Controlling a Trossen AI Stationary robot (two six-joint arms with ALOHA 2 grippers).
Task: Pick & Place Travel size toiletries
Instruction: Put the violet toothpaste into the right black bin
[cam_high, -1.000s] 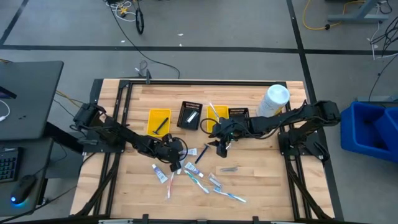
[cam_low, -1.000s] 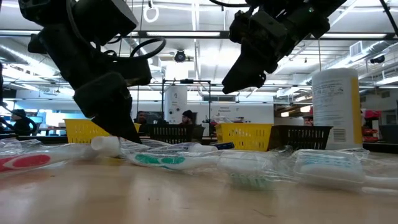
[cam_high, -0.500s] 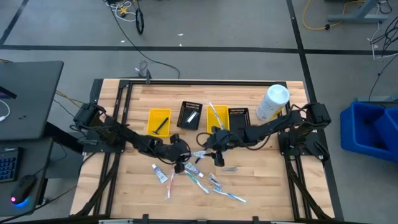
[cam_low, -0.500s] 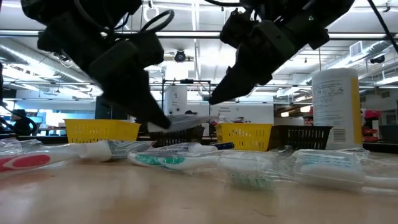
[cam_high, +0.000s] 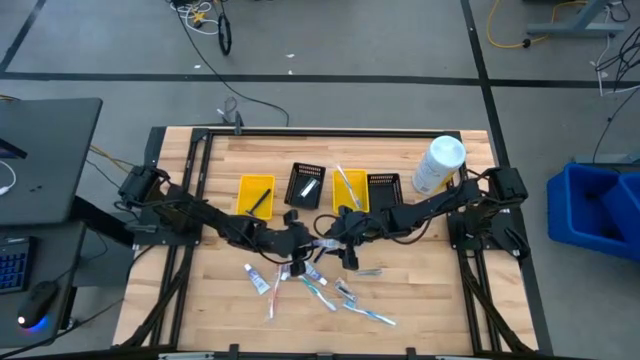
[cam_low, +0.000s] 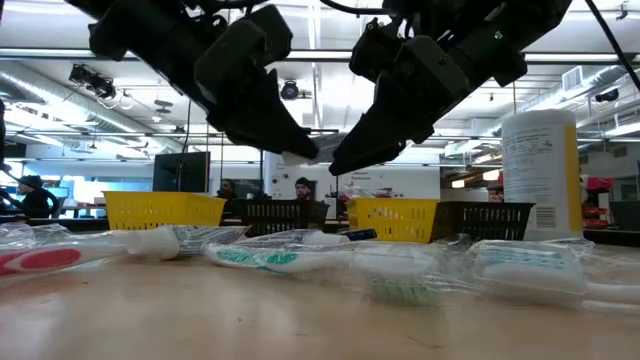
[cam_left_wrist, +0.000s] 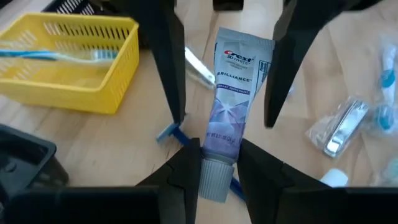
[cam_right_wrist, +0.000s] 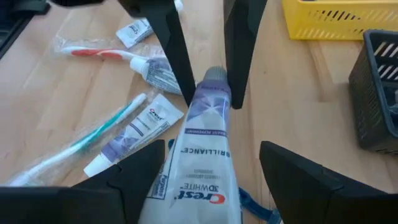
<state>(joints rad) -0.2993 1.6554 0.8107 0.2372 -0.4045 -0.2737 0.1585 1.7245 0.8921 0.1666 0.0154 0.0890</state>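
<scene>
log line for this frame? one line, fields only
phase: handover, mid-table | left hand: shut on toothpaste tube cap end | right hand: open around its flat end | tube: lifted off table

High view: straight down on the whole table (cam_high: 420, 270). Low view: level across the tabletop, facing the room behind. Wrist views: close, looking along each arm's jaws from opposite ends. Shared by all four: the Crest tube (cam_left_wrist: 232, 111) at mid-table.
</scene>
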